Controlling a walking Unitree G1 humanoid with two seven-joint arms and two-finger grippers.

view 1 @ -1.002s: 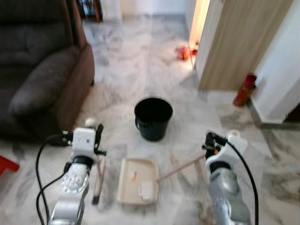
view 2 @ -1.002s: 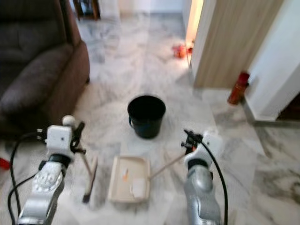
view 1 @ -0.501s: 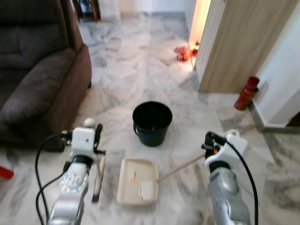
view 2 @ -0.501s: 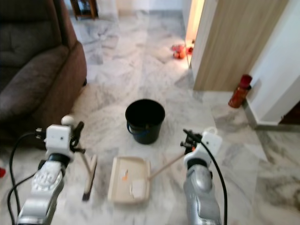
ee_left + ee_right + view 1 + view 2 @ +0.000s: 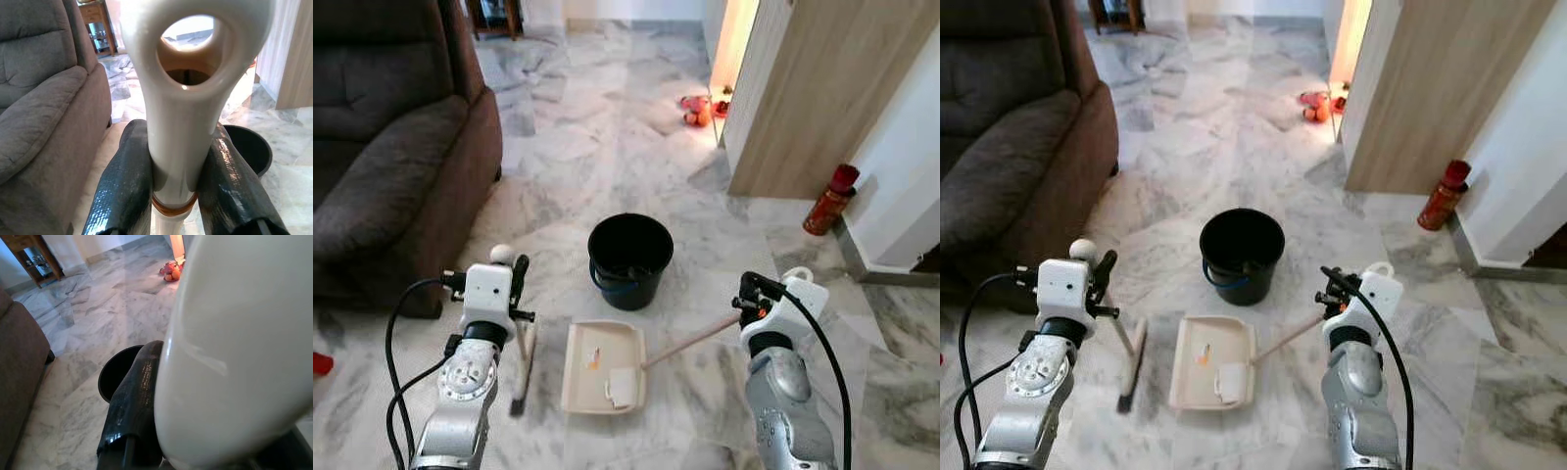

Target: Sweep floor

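Note:
A cream dustpan (image 5: 603,366) lies on the marble floor with a white scrap (image 5: 620,386) and a small orange bit (image 5: 593,359) in it. Its wooden handle (image 5: 690,340) runs up to my right gripper (image 5: 748,304), which is shut on the handle's white end. A small brush (image 5: 523,373) stands on the floor to the left of the pan. My left gripper (image 5: 517,291) is shut on its white handle (image 5: 183,122), black fingers (image 5: 124,188) on both sides. A black bucket (image 5: 629,258) stands just beyond the pan.
A brown sofa (image 5: 391,147) fills the left side. A wooden door panel (image 5: 813,98) and white wall stand at the right, with a red bottle (image 5: 829,200) at their foot. Orange toys (image 5: 695,108) lie near the lit doorway. Open marble floor stretches beyond the bucket.
The whole view has barely shifted, but the picture has sharpened. Dustpan and brush remain held, side by side in front of the bucket.

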